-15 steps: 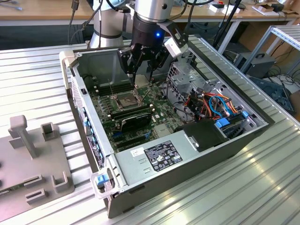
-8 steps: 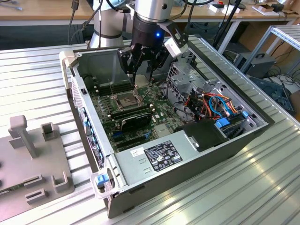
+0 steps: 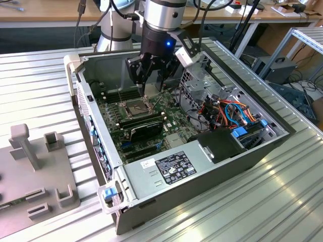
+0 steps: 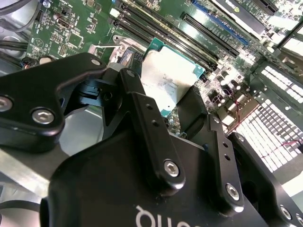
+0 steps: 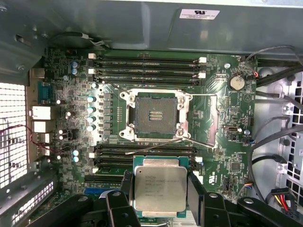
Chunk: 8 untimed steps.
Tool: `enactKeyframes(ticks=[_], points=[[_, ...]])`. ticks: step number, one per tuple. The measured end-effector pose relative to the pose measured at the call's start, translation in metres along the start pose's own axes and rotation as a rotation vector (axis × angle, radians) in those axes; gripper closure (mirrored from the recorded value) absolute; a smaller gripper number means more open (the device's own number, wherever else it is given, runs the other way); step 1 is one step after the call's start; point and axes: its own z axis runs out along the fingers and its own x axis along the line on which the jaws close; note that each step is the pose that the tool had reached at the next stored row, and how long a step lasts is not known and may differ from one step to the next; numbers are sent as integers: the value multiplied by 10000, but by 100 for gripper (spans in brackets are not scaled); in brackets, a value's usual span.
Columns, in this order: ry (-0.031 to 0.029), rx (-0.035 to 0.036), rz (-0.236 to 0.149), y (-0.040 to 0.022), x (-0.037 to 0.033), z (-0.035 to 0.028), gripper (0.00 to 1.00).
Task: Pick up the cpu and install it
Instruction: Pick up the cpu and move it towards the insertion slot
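The gripper [image 3: 152,86] is seen inside the open computer case [image 3: 151,186], lowered over the green motherboard [image 5: 215,118]. It is closed partly, only as far as the chip allows, and the cpu [image 5: 160,189] is held between its two black fingers [image 5: 195,191]. The cpu is gripped at two opposite edges, with its silver-grey metal top turned to the camera in the first wrist view. In the second wrist view the same chip [image 4: 168,80] is seen tilted a little in the picture, with its green border visible. The chip is not yet placed: it is held above the board, just beside the dark square socket [image 5: 155,115], over a row of memory slots [image 5: 142,152]. The contact field of the socket is left uncovered inside its metal frame.
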Motion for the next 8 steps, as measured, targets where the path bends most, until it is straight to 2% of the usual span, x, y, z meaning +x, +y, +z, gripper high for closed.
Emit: enactKeyframes(ticks=[8], points=[[0, 0, 0, 1, 0, 22, 45]])
